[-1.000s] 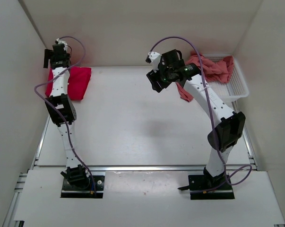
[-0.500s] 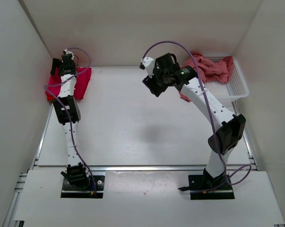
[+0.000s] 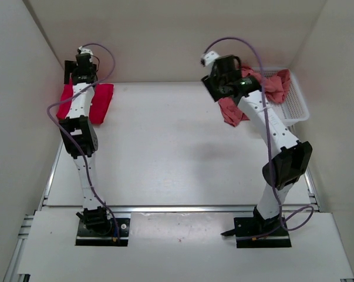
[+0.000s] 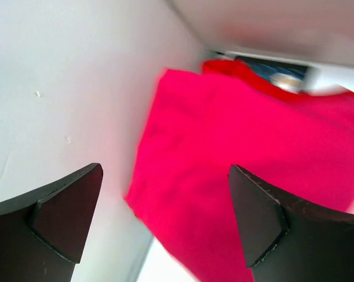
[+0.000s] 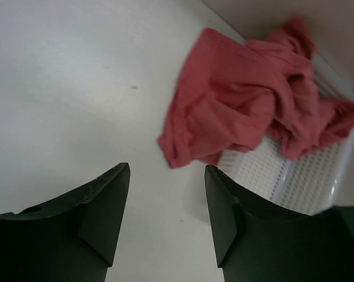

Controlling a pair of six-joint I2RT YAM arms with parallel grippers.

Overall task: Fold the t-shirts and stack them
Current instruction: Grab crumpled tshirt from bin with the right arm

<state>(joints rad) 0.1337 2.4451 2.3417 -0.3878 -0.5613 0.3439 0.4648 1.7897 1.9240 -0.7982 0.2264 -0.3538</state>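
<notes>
A folded crimson-magenta t-shirt (image 3: 101, 101) (image 4: 253, 153) lies at the table's far left corner against the wall. A brighter red edge (image 4: 238, 67) shows at its far side. My left gripper (image 3: 80, 74) (image 4: 165, 202) hovers above it, open, its fingers (image 4: 59, 217) apart with nothing between them. A crumpled salmon-pink t-shirt (image 3: 232, 110) (image 5: 247, 100) hangs out of the white mesh basket (image 3: 295, 107) (image 5: 309, 182) onto the table. My right gripper (image 3: 219, 87) (image 5: 167, 197) hangs above the table just short of that shirt's drooping end, open and holding nothing.
White walls close in the table on the left, back and right. The basket sits in the far right corner. Bare white tabletop (image 3: 165, 147) spreads between the two arms. A metal rail (image 3: 177, 207) runs along the near edge.
My right gripper shifted slightly right and back toward the basket and the salmon shirt. My left gripper shifted a little over the folded shirt, jaws widening slightly.
</notes>
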